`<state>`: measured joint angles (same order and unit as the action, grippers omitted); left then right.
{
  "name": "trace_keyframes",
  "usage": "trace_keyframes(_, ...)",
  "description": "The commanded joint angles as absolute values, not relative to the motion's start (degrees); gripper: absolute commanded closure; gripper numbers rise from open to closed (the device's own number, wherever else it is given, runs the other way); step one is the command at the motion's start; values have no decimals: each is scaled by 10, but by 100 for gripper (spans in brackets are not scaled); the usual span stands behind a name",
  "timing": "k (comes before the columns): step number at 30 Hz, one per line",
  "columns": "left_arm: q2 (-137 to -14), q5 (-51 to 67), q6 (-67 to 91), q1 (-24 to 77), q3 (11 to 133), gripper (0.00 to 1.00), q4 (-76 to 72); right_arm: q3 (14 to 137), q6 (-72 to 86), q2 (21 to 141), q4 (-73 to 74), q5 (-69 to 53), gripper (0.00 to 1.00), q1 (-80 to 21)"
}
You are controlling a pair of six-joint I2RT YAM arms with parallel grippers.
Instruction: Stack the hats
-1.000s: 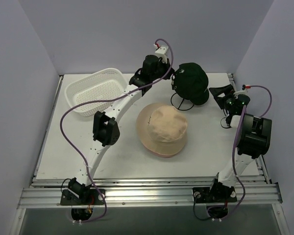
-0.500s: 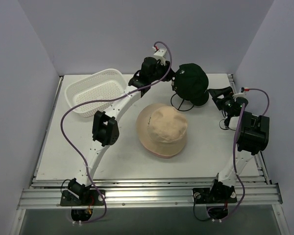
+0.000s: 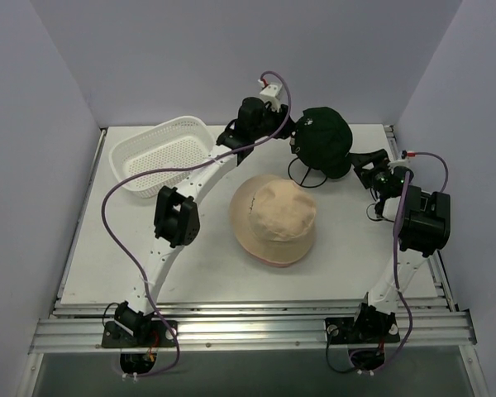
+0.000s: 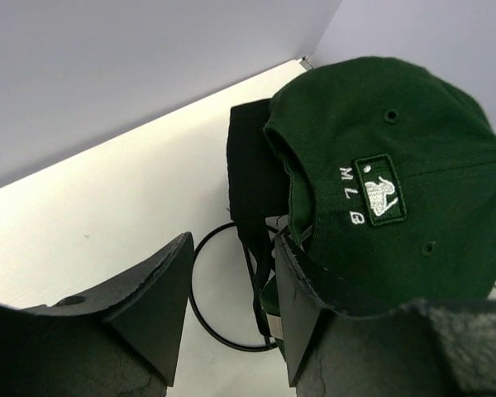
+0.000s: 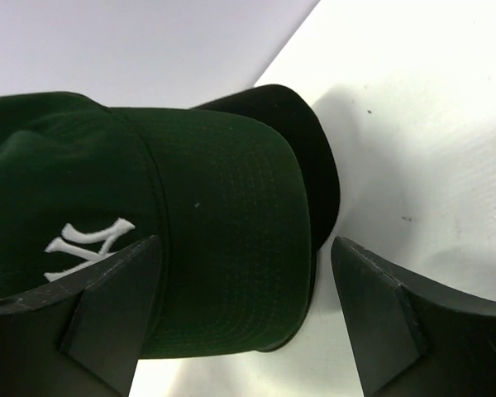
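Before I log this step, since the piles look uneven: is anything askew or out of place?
Nothing spilled or damaged. The dark green cap sits slightly offset on the black cap, whose brim pokes out beneath it. The pink bucket hat shows only a rim under the tan bucket hat.

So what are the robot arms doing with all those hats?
They are stacking hats. The green cap sits on top of a black cap at the back of the table. The left gripper is open by the green cap's back, and the right gripper is open, facing its brim. In the middle, a tan hat rests on a pink hat.
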<state>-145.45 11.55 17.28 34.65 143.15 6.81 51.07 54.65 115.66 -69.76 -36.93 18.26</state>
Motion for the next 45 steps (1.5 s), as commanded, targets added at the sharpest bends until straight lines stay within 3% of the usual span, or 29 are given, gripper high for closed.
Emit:
trace_keyframes(1,-1383,115,160,346,1433,47,38,532,548,1170,-736,-381,21,176)
trace_keyframes(37,-1454,117,133,356,1471,41,50,529,560,1169,-761,-387,21,173)
trace_keyframes(42,-1473,128,151,356,1482,51,34,527,560,1168,-764,-388,20,173)
trace_keyframes(43,-1478,130,154,354,1488,62,38,528,562,1167,-764,-388,20,173)
trace_keyframes(45,-1488,127,160,354,1503,73,45,529,560,1165,-764,-388,20,174)
